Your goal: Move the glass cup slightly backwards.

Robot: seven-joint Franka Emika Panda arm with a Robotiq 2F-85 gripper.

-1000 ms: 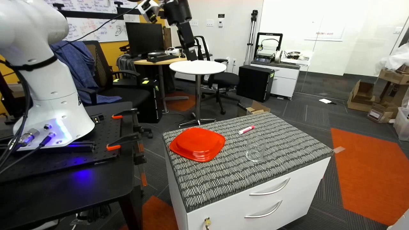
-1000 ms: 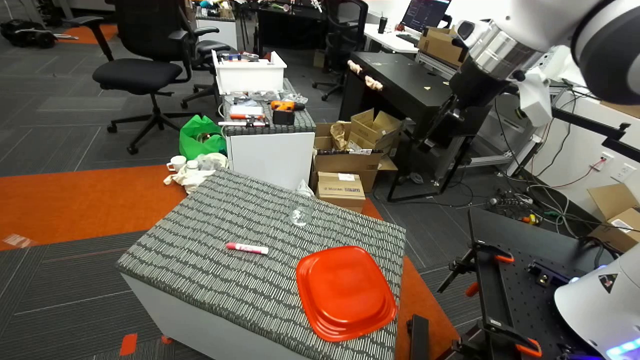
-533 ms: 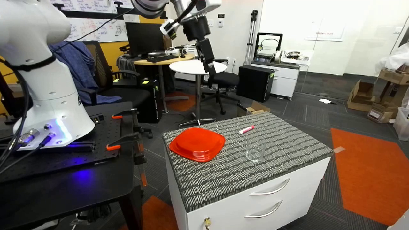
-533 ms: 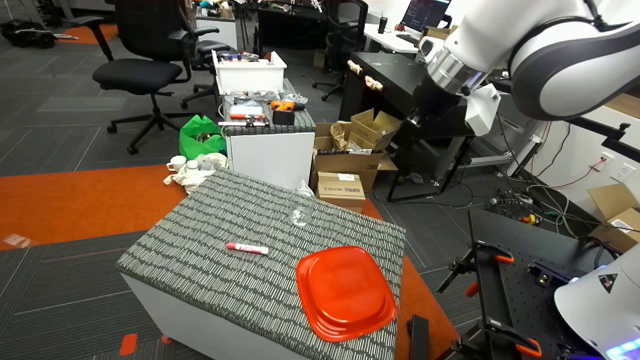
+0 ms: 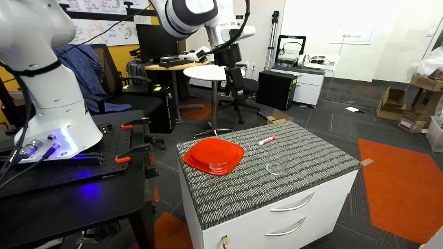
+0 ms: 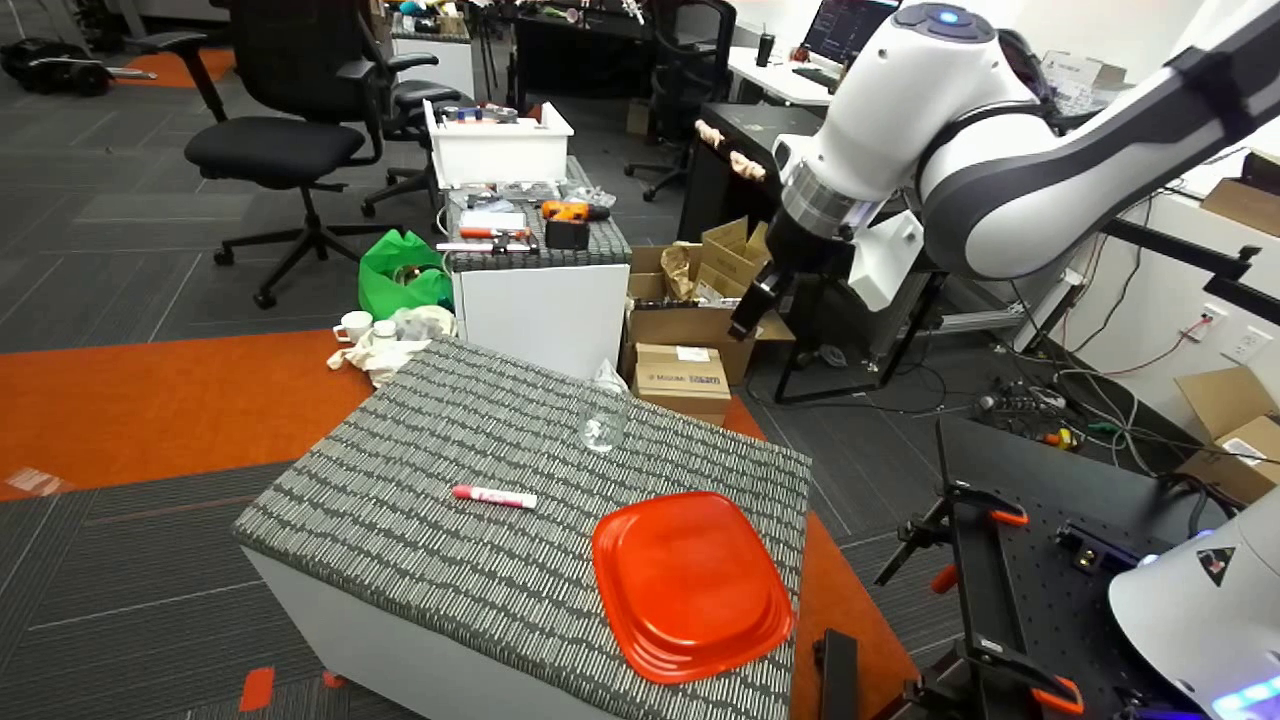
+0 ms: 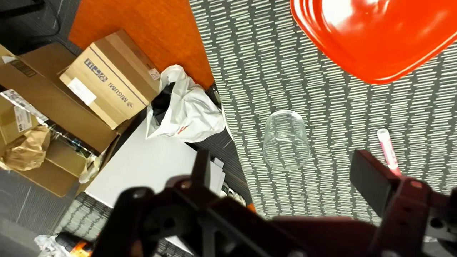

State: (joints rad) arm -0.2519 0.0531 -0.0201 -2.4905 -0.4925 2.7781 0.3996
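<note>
The glass cup (image 5: 276, 166) is a small clear tumbler standing upright on the patterned cabinet top (image 5: 235, 193), near an edge. It also shows in an exterior view (image 6: 602, 430) and in the wrist view (image 7: 285, 146). My gripper (image 7: 281, 159) is open and empty, with its fingers (image 7: 373, 182) wide apart. In the wrist view the cup appears between and beyond the fingertips, untouched. In both exterior views the gripper (image 5: 238, 96) hangs in the air, above and away from the cup; it is beyond the cabinet's edge in an exterior view (image 6: 745, 325).
A red plastic plate (image 6: 690, 580) lies beside the cup on the cabinet top. A red-and-white marker (image 6: 494, 496) lies on the cup's other side. Cardboard boxes (image 6: 682, 375) and a white plastic bag (image 7: 189, 110) stand past the cabinet's edge.
The arm has swung towards the cabinet and lowered, bringing the gripper nearer the cup. The cup, plate and marker have not moved.
</note>
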